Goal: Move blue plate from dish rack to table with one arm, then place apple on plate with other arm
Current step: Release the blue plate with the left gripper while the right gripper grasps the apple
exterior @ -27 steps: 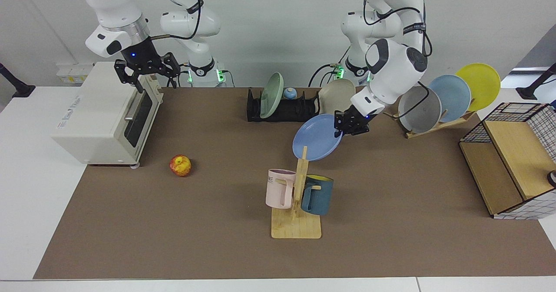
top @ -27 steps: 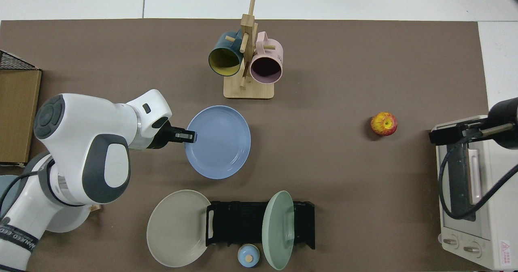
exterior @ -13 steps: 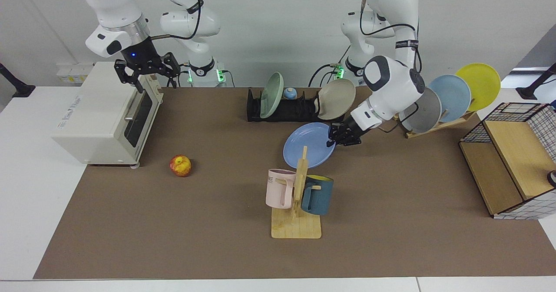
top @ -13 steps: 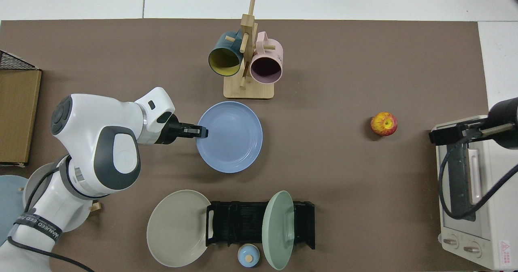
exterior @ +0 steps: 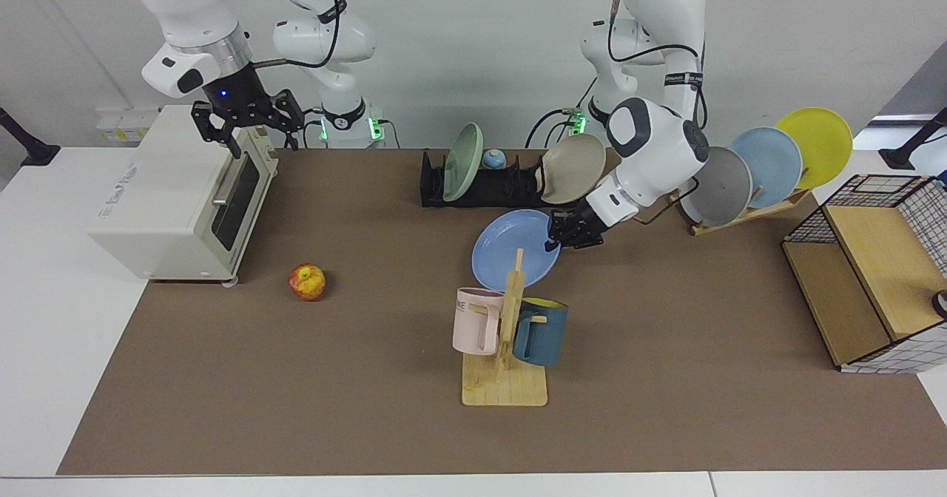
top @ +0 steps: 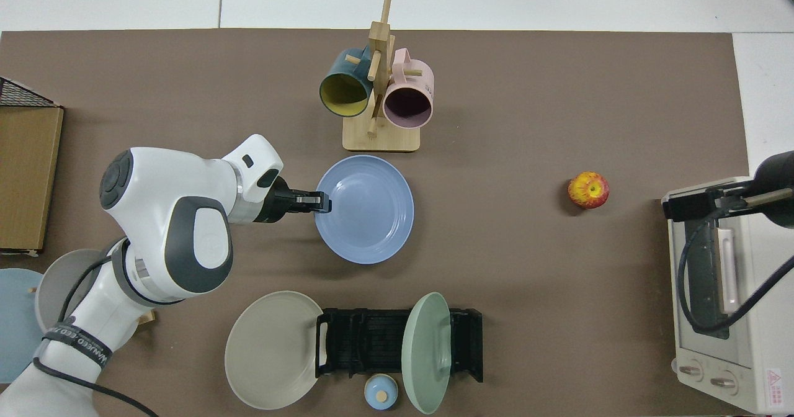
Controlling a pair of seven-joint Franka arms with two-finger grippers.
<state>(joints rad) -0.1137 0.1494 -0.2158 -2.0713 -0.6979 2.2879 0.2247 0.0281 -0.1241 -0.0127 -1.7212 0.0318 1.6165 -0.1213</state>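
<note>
The blue plate (exterior: 516, 248) (top: 366, 208) lies nearly flat, low over the brown table (exterior: 666, 379) (top: 527, 94), between the black dish rack (exterior: 481, 185) (top: 372, 341) and the mug tree. My left gripper (exterior: 555, 239) (top: 321, 202) is shut on the plate's rim. The red and yellow apple (exterior: 307, 282) (top: 588, 190) sits alone on the table near the toaster oven. My right gripper (exterior: 248, 121) (top: 682, 206) waits open above the oven's front, away from the apple.
A wooden mug tree (exterior: 506, 349) (top: 378, 94) with a pink and a dark blue mug stands just in front of the plate. A green plate (exterior: 463, 161) and a beige plate (exterior: 573, 168) lean at the rack. A wooden stand (exterior: 747, 208) holds grey, pale blue and yellow plates. A white toaster oven (exterior: 177, 194) and a wire basket (exterior: 873, 260) flank the table.
My left arm has carried the blue plate sideways toward the apple's side and lower toward the table. The right arm has barely moved.
</note>
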